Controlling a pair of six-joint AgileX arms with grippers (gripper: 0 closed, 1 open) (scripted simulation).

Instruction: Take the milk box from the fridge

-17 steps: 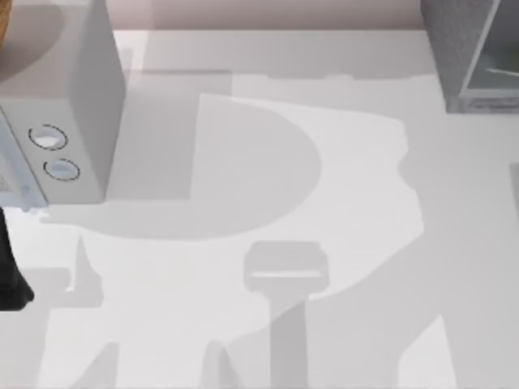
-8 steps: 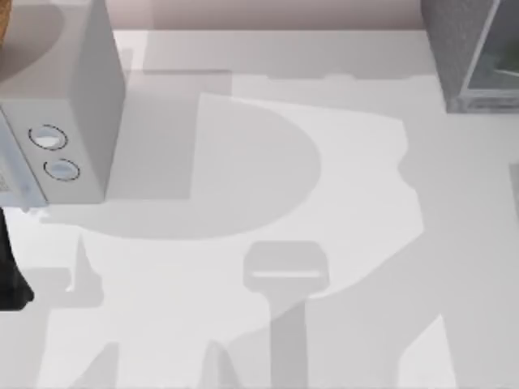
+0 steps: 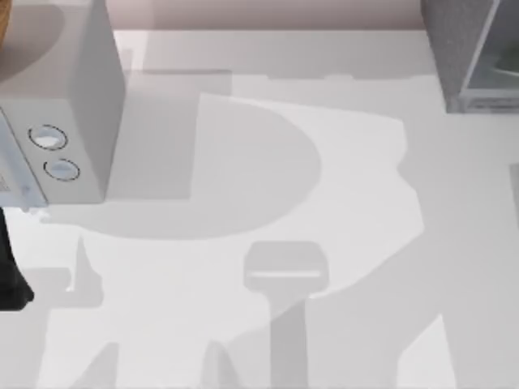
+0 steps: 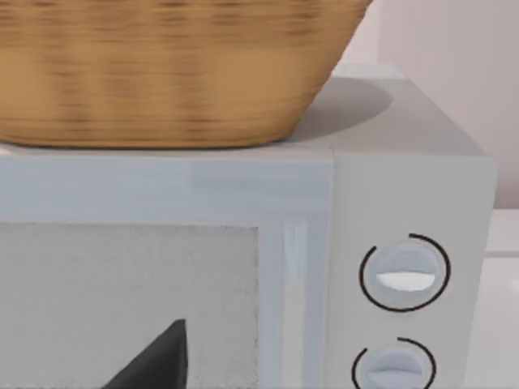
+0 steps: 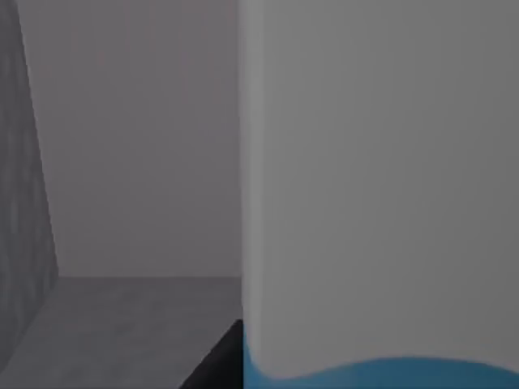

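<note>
The left arm (image 3: 10, 275) sits parked at the table's 9 o'clock edge. Its wrist camera faces the front of the microwave (image 3: 57, 105), which carries a wicker basket (image 4: 162, 73) on top and two round knobs (image 4: 404, 274) on its panel. I cannot tell whether the left hand is wide or narrow.

The middle of the table (image 3: 268, 162) carries only shadows. They lie just as they did a second ago, and from above only what shows through the fridge's pane has shifted in that time.

At 1 o'clock stands the fridge (image 3: 458, 49), dark grey with its pale-framed panel. The right wrist camera looks into its grey interior. The milk box (image 5: 381, 186) is very close to the lens, white above with a blue band below, and it stands on the fridge floor. I cannot tell whether the right hand is wide, narrow or already clamped on the box.

By my reading the reach into the fridge is made and the grasp is the step in hand. The box has yet to come out. It stands close to the fridge's walls, so pulling it out straight seems wise.
</note>
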